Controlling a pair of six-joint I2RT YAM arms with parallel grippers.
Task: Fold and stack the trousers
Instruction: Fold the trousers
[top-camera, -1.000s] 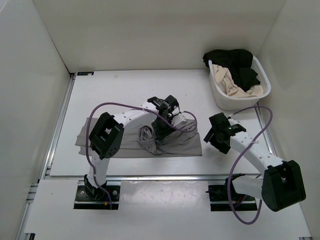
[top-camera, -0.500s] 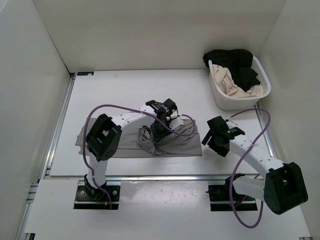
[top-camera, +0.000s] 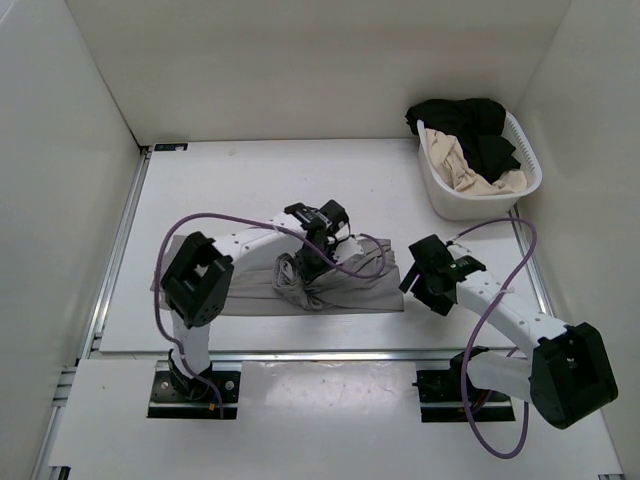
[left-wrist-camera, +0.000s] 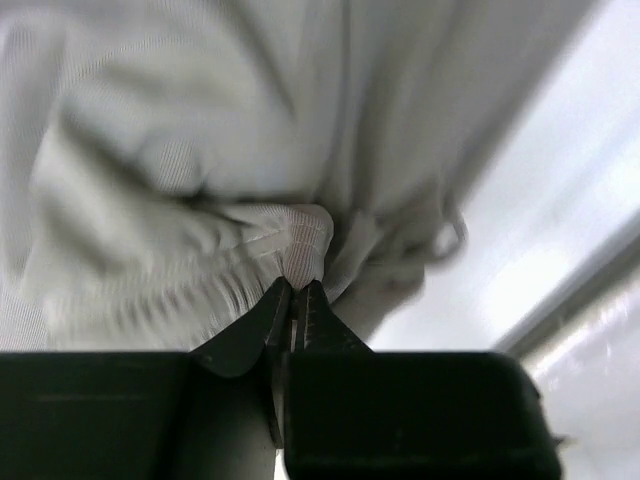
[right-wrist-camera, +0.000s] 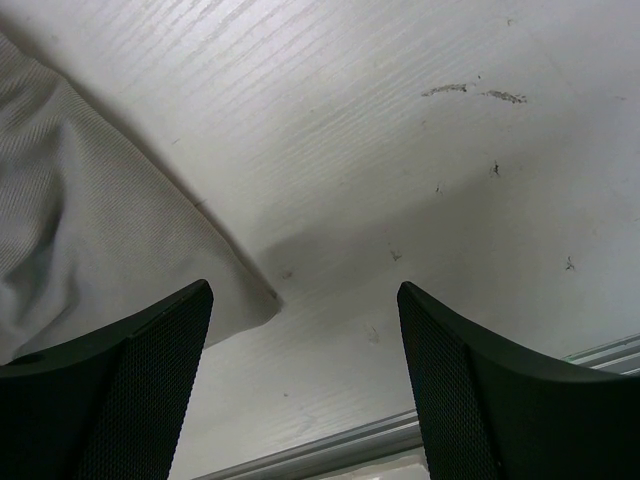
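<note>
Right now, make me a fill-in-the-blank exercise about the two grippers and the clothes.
1. The left gripper is ____ on a fold of the trousers.
2. The right gripper is ____ and holds nothing.
3. The basket holds a beige garment and a ____ one.
Missing words: shut; open; black.

A white surface (top-camera: 250, 180) fills the middle. Plain white walls stand round it: a back wall (top-camera: 300, 70) at 12 o'clock, a left wall (top-camera: 50, 220) at 9, a right wall (top-camera: 590, 130) at 3. A shiny metal rail (top-camera: 119, 250) runs along its 9 o'clock edge.
</note>
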